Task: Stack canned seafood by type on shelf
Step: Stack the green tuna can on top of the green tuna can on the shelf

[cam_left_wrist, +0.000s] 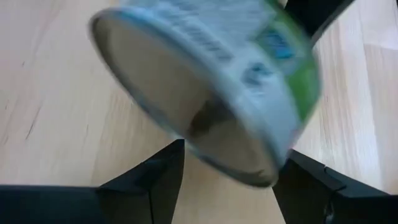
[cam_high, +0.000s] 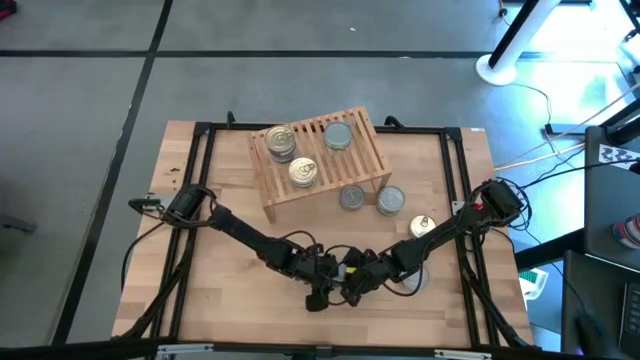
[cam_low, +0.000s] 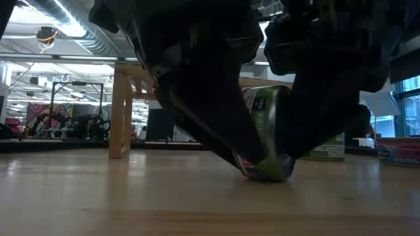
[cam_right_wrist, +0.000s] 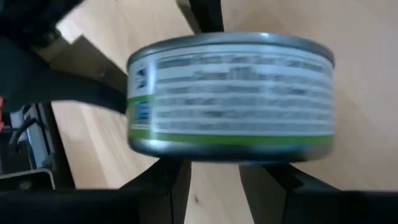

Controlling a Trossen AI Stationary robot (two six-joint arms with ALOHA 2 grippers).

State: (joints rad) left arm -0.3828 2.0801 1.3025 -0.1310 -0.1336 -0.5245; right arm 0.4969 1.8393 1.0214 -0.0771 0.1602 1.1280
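The table [cam_high: 230, 290] spreads under me, a pale wooden top inside a dark frame. On it stands the shelf [cam_high: 322, 160], my landmark — a slatted wooden rack set at an angle toward the far side. Three stops on its top hold tins: a gold-topped stack [cam_high: 280, 142] at one end, a single gold-topped tin [cam_high: 303, 173] near the front edge, and a grey-topped tin [cam_high: 338, 136] toward the other end. Just in front of the shelf, on the bare table, sit two more grey-topped tins [cam_high: 351, 197] side by side, and a gold-topped one [cam_high: 422, 226] lies farther off beside my right arm.

Both my arms reach in well in front of the shelf and meet there. My left gripper [cam_high: 322, 275] and my right gripper [cam_high: 362, 280] close in on one green-labelled tin [cam_low: 268, 134] from opposite sides. The tin is tilted, one edge touching the tabletop. My right fingers [cam_right_wrist: 166, 186] sit spread below its side wall; my left fingers [cam_left_wrist: 155, 183] stand parted under its base — whether either pair truly clamps it, I cannot tell.
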